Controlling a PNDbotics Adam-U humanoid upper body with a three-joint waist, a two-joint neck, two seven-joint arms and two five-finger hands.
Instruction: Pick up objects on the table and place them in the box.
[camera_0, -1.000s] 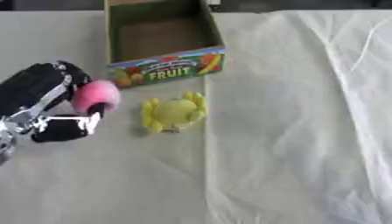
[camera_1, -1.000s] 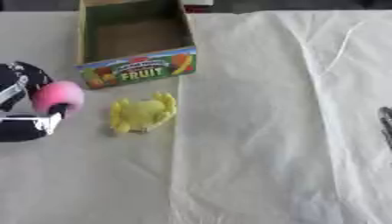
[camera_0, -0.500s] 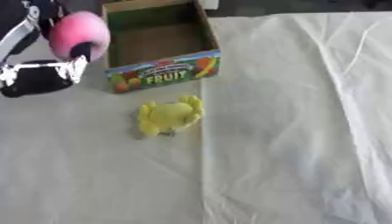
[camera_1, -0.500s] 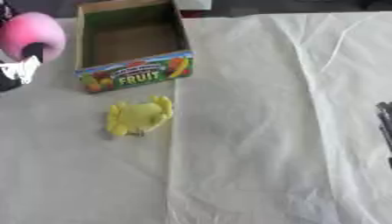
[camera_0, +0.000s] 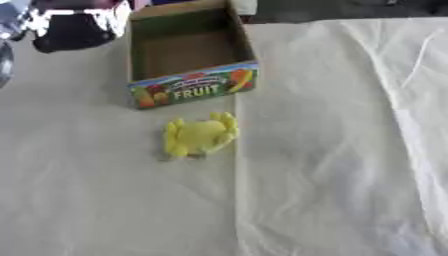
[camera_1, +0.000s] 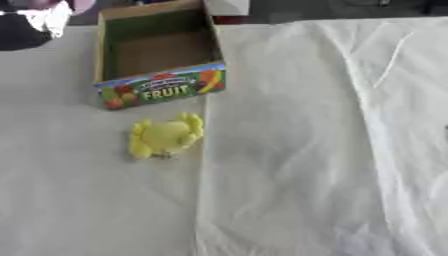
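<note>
The yellow crab-shaped toy (camera_0: 200, 136) lies on the cloth-covered table (camera_0: 332, 150), just near of the open FRUIT box (camera_0: 191, 55) — it looks light and soft, best pinched across its rounded body. The left hand (camera_0: 74, 27) hovers at the box's far-left corner; its grip cannot be told, and only a pink sliver (camera_1: 80, 5) shows beside it.

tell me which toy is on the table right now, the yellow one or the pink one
The yellow toy, lying on the cloth in front of the fruit box. The pink one is up at the left hand.

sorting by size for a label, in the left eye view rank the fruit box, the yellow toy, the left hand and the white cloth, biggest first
1. white cloth
2. fruit box
3. and 4. left hand and yellow toy look about alike; the hand is cut off by the edge, so unsure.
</note>
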